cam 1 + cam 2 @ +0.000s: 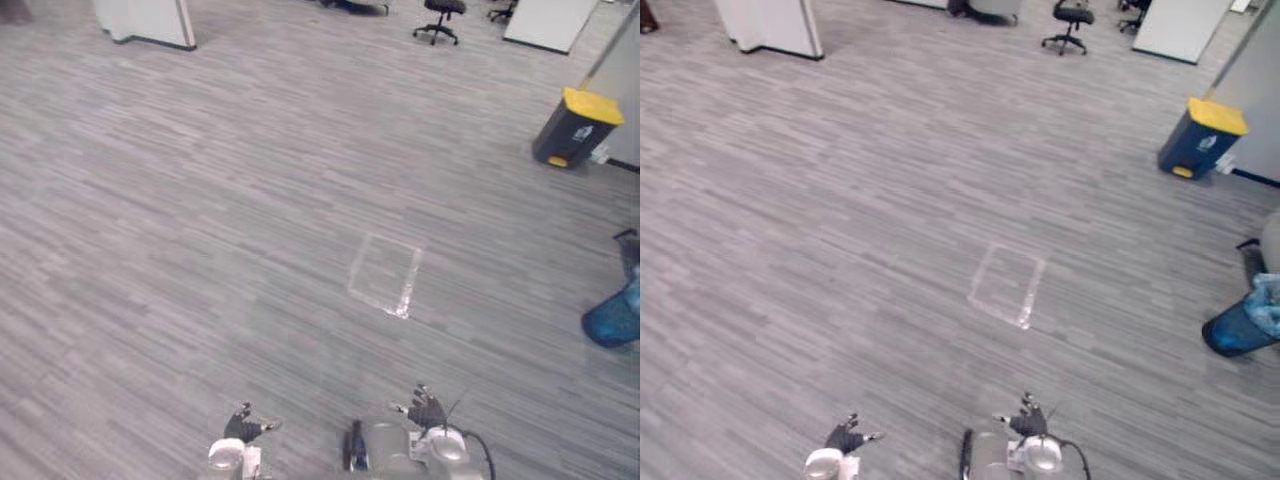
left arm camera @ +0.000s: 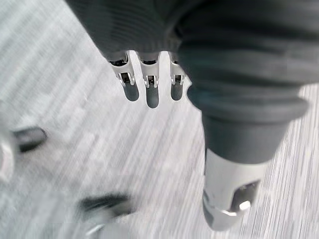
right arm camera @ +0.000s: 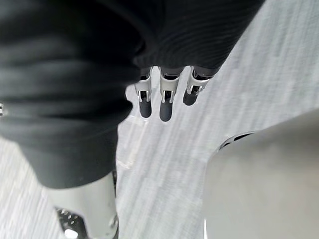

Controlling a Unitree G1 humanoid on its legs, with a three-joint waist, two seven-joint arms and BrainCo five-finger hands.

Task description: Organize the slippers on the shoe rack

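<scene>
My left hand (image 1: pixel 243 427) hangs low at the bottom edge of the head views, over bare grey floor. Its fingers (image 2: pixel 152 92) are straight and its thumb (image 2: pixel 232 194) stands apart, with nothing between them. My right hand (image 1: pixel 428 410) hangs a little to the right of it, also near the bottom edge. In the right wrist view its fingers (image 3: pixel 167 99) are relaxed and straight, its thumb (image 3: pixel 89 209) is spread, and it holds nothing. Only grey plank floor lies past both hands.
A taped square outline (image 1: pixel 385 275) marks the floor ahead. A dark bin with a yellow lid (image 1: pixel 577 127) stands far right, and a blue bag-like object (image 1: pixel 615 318) lies at the right edge. A white partition (image 1: pixel 148 20) and an office chair (image 1: pixel 440 20) are far back.
</scene>
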